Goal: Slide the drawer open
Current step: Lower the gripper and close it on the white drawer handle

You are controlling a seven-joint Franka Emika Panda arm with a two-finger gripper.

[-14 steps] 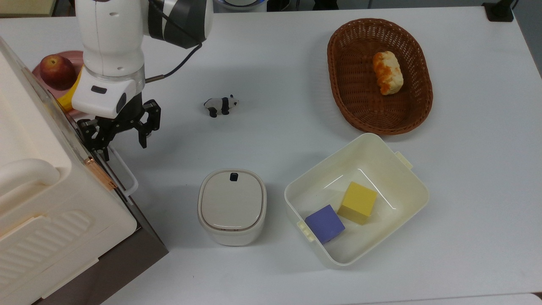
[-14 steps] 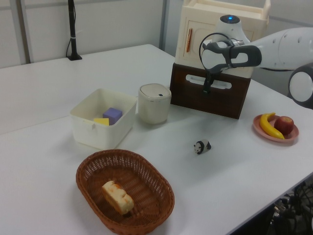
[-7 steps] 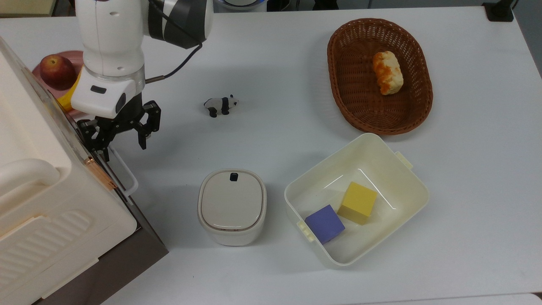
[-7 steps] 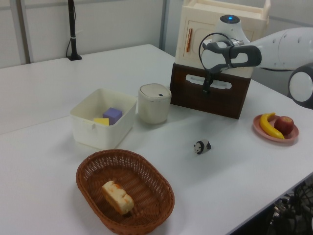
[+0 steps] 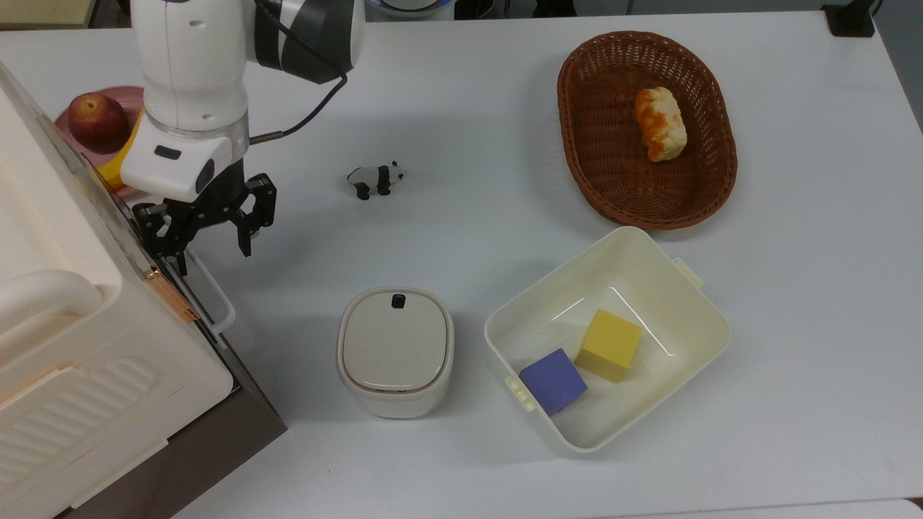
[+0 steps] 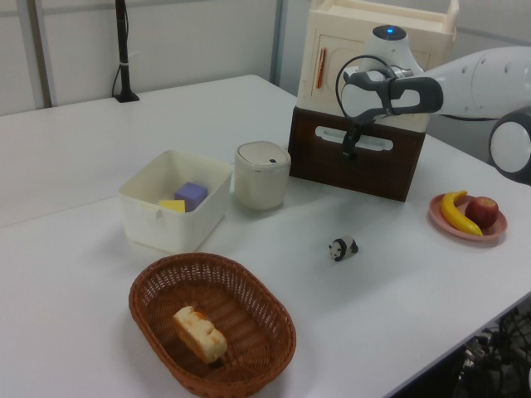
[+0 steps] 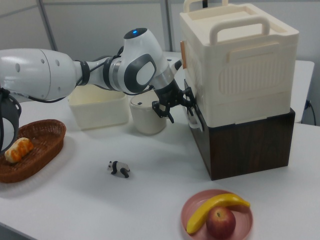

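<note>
The drawer (image 5: 241, 407) is the dark brown unit under the big cream box, at the top view's left edge; it looks pushed in. Its white loop handle (image 5: 218, 297) sticks out from the front panel (image 6: 358, 166). My gripper (image 5: 209, 244) hangs open at the handle's far end, one finger close to the panel and the other outside the bar. In the left view the gripper (image 6: 349, 149) overlaps the handle (image 6: 358, 138). The right view shows the gripper (image 7: 176, 106) just beside the handle (image 7: 195, 118). Whether a finger touches the bar, I cannot tell.
A big cream ribbed box (image 5: 65, 339) sits on top of the drawer unit. A lidded cream pot (image 5: 395, 352) and a tub (image 5: 670, 288) with two cubes stand to the top view's right. A panda figure (image 5: 376, 179), a bread basket (image 5: 577, 144) and a fruit plate (image 7: 200, 200) lie farther off.
The gripper has crept very slightly to the top view's right, still open. The drawer and handle have not moved.
</note>
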